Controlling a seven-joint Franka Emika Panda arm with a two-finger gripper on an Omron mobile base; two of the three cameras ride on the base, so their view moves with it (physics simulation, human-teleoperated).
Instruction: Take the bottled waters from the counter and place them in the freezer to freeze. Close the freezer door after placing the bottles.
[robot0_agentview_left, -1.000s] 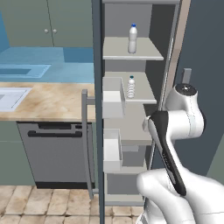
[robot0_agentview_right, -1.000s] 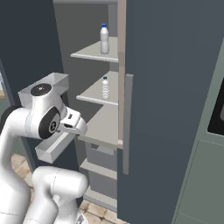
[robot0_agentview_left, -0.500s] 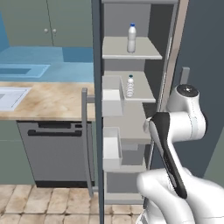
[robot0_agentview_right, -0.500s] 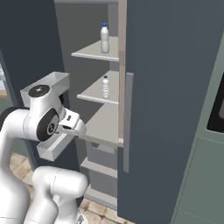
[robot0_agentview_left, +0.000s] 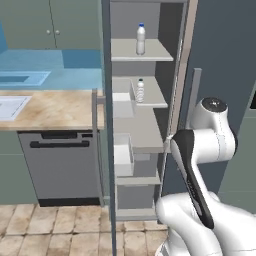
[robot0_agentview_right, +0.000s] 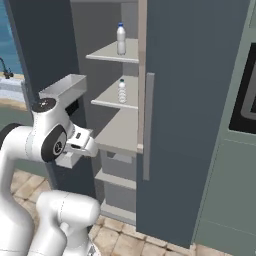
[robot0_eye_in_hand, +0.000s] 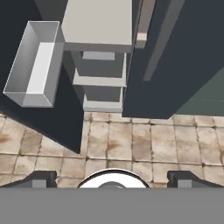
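Both bottles (robot0_agentview_left: 141, 39) (robot0_agentview_left: 140, 90) shelved in freezer (robot0_agentview_right: 122, 135). My tool (robot0_eye_in_hand: 112, 177) wide open, empty, facing floor. Door (robot0_agentview_left: 105, 125) stands left of arm, long axis vertical; I need push there.

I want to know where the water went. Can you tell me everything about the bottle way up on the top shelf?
The top bottle is small, clear and whitish, like smooth plastic, with a blue cap. It stands upright on the highest pale grey shelf inside the open freezer, near the shelf's middle. Only its base touches the shelf; nothing else touches it. The second bottle stands one shelf lower, apart from it.
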